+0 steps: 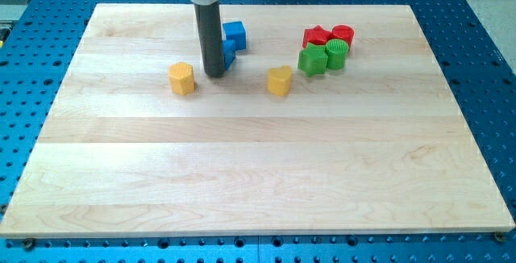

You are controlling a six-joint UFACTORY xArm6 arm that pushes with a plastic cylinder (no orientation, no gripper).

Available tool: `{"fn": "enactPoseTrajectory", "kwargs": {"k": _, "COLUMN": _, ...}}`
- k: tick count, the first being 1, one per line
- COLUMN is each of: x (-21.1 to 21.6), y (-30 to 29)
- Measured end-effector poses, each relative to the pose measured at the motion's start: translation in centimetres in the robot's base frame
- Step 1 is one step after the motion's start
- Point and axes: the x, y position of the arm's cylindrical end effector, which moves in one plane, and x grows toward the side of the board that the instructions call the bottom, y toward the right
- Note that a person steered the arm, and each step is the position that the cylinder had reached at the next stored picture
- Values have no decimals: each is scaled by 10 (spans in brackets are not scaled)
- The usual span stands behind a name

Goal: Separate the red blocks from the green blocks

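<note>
There is no claw on this arm to be spread or pinching anything, only a dark rod, and its tip [214, 74] is resting on the desk [242, 174] in the upper left-centre of the frame. It is sitting against a blue block [228, 53], with a second blue block [235, 35] just behind. A yellow block [183, 78] is lying to its left, another yellow block [280, 80] to its right. The cluster that matters is lying well to the tip's right, upper right of centre: a red star-like block [317, 36] and red cylinder [343, 34] are touching the green star-like block [313, 59] and green cylinder [336, 54] below them. The seam between reds and greens is running left to right, so I judge the tip needs to enter from the side.
</note>
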Motion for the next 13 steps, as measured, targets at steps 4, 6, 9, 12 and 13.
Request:
{"fn": "enactPoseTrajectory", "kwargs": {"k": 4, "x": -12, "y": 116}}
{"fn": "enactPoseTrajectory", "kwargs": {"k": 6, "x": 44, "y": 179}}
{"fn": "enactPoseTrajectory", "kwargs": {"k": 9, "x": -12, "y": 319}}
{"fn": "enactPoseTrajectory", "kwargs": {"k": 12, "x": 21, "y": 213}}
{"fn": "enactPoseTrajectory", "kwargs": {"k": 13, "x": 2, "y": 226}}
